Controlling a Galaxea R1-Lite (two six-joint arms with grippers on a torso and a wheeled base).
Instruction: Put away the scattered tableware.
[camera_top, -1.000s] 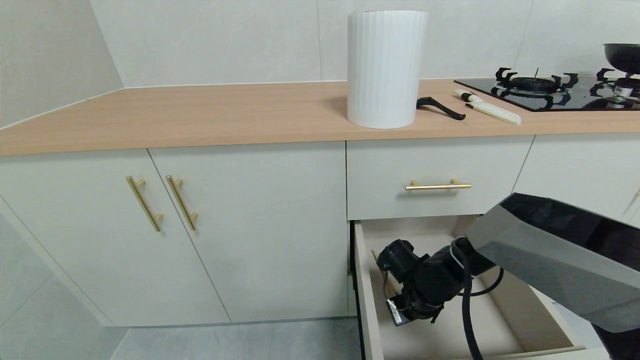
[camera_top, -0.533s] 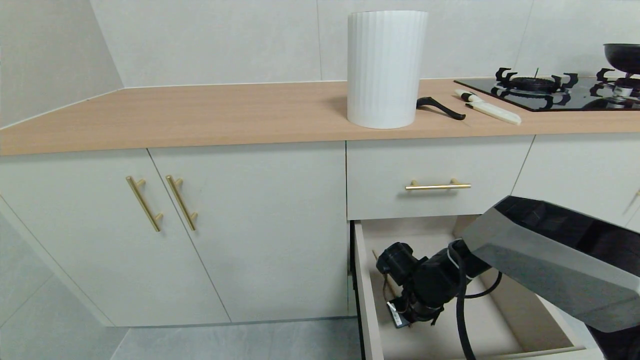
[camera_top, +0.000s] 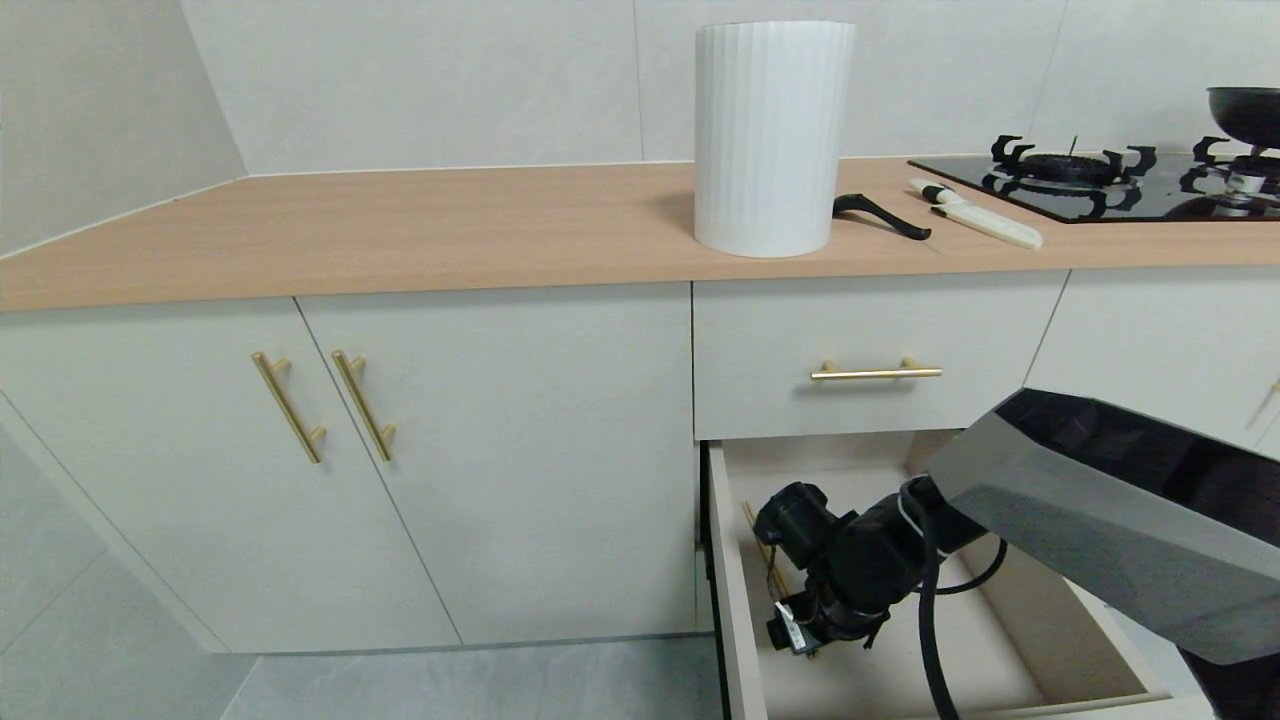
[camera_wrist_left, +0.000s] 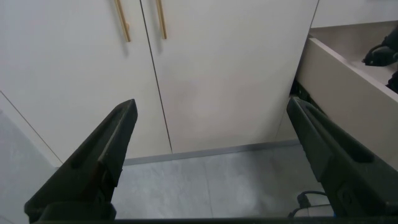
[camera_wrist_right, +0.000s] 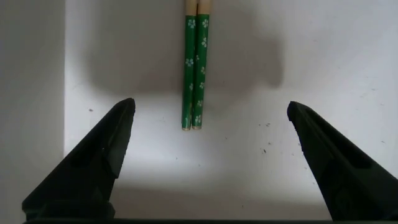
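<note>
Right pincer has spread apart over the chopsticks; left pincer also apart.

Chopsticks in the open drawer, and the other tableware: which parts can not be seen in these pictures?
- Chopsticks: far ends cut off by the right wrist view's edge; in the head view the right arm covers part of them.
- Black utensil: its head is hidden behind the white container, head view.
- Drawer: floor partly hidden by that arm.

Green, white-flowered chopsticks; white ribbed canister.
</note>
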